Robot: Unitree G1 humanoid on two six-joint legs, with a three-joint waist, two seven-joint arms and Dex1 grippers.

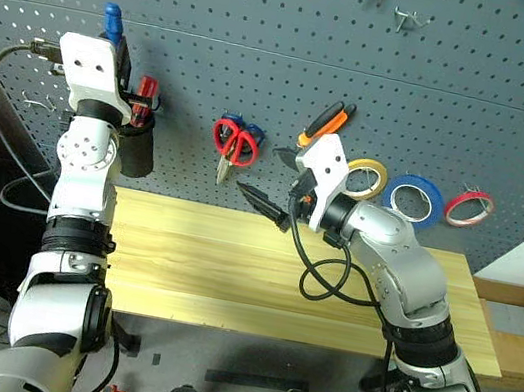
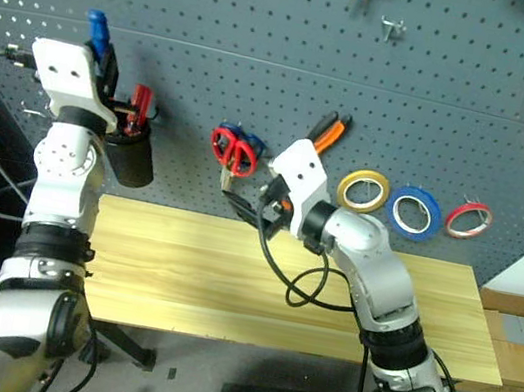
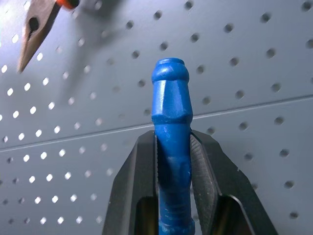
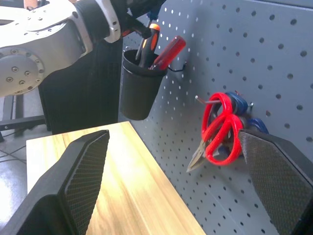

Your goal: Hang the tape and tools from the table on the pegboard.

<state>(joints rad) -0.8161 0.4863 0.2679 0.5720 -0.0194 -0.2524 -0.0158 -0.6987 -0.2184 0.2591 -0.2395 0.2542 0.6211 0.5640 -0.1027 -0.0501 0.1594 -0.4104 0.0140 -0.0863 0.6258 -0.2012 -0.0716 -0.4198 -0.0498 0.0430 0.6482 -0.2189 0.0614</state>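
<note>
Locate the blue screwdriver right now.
In the left gripper, shut on the screwdriver, held up at the pegboard above the black cup, on the robot's left.

red scissors [image 4: 220, 128] hung on pegboard [image 4: 274, 63], black cup [image 4: 139, 85]

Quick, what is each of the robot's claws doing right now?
Left gripper: closed on the blue-handled screwdriver, up by the pegboard.
Right gripper: wide open, holding nothing.

I stand in workshop. Before me dark grey pegboard [image 1: 268, 45] with hooks; on it hang scissors [image 1: 235, 143], pliers [image 1: 323, 124], tape rings [image 1: 416, 200], black tool cup [image 2: 130, 155]. Below, wooden worktop [image 1: 228, 271].
</note>
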